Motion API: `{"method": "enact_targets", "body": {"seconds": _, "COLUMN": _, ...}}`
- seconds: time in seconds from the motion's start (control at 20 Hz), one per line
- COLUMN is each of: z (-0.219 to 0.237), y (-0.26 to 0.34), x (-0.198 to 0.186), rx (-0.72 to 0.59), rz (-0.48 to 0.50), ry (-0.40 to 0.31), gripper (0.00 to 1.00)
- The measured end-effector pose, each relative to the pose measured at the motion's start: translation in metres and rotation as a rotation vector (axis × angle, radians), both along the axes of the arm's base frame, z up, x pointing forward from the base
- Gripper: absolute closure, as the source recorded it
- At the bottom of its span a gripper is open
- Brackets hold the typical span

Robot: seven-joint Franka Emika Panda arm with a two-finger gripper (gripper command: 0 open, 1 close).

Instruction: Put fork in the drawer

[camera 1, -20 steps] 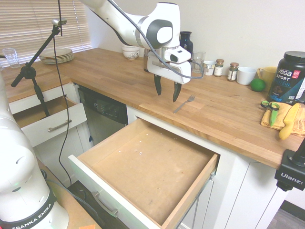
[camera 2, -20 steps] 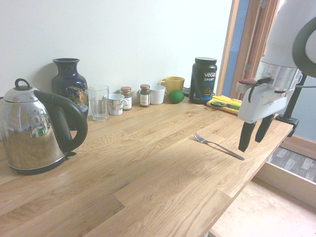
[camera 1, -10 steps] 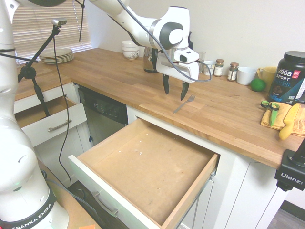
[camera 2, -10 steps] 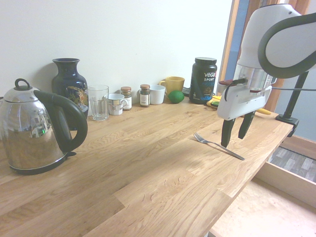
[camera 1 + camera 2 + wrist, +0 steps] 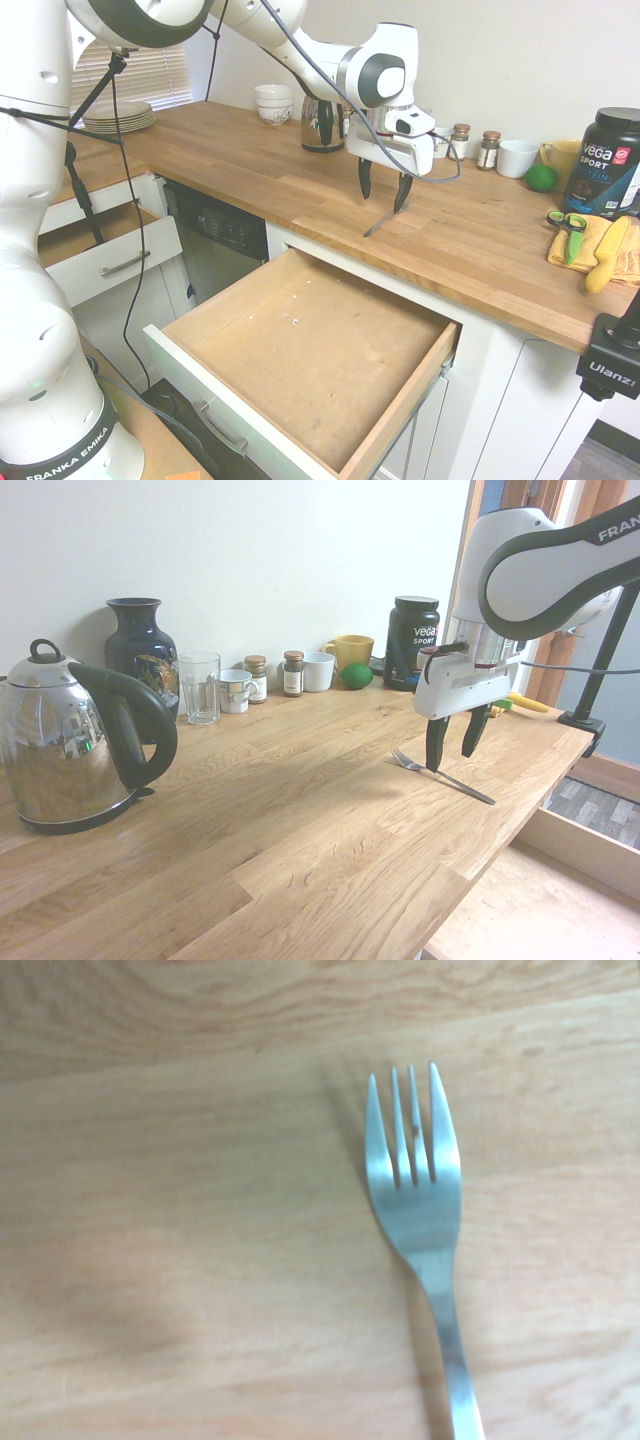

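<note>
A slim silver fork (image 5: 380, 222) (image 5: 443, 774) lies flat on the wooden counter (image 5: 250, 165), close to its front edge; its tines and neck fill the wrist view (image 5: 415, 1195). My gripper (image 5: 382, 192) (image 5: 450, 749) hangs open well above the fork's tine end, one finger on either side of it, with nothing held. Below the counter's edge the wide drawer (image 5: 300, 350) stands pulled out, its light wooden bottom bare.
A smaller drawer (image 5: 100, 245) is open at the left. Green-handled scissors (image 5: 567, 225) and a yellow cloth lie at the right, by a black tub (image 5: 607, 165). Along the wall stand a kettle (image 5: 75, 745), vase (image 5: 140, 655), glass (image 5: 200, 687), jars and mugs.
The gripper has travelled from beside the counter's front edge back over the counter and down, arriving above the fork's tines. Its fingers stayed open; the fork has not moved.
</note>
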State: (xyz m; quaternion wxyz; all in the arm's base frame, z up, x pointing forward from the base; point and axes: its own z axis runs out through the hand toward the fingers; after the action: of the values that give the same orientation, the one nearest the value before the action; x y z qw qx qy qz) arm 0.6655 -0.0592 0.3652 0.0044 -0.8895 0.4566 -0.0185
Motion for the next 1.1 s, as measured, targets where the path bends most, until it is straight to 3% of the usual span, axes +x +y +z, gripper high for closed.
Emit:
{"method": "enact_targets", "body": {"seconds": 0.7, "z": -0.027, "y": 0.001, "x": 0.029, "rx": -0.006, "rz": 0.006, "ry": 0.019, "gripper": 0.00}}
{"method": "enact_targets", "body": {"seconds": 0.75, "z": -0.028, "y": 0.002, "x": 0.032, "rx": -0.006, "rz": 0.008, "ry": 0.019, "gripper": 1.00}}
{"method": "enact_targets", "body": {"seconds": 1.1, "z": -0.028, "y": 0.012, "x": 0.037, "rx": -0.002, "rz": 0.013, "ry": 0.021, "gripper": 1.00}}
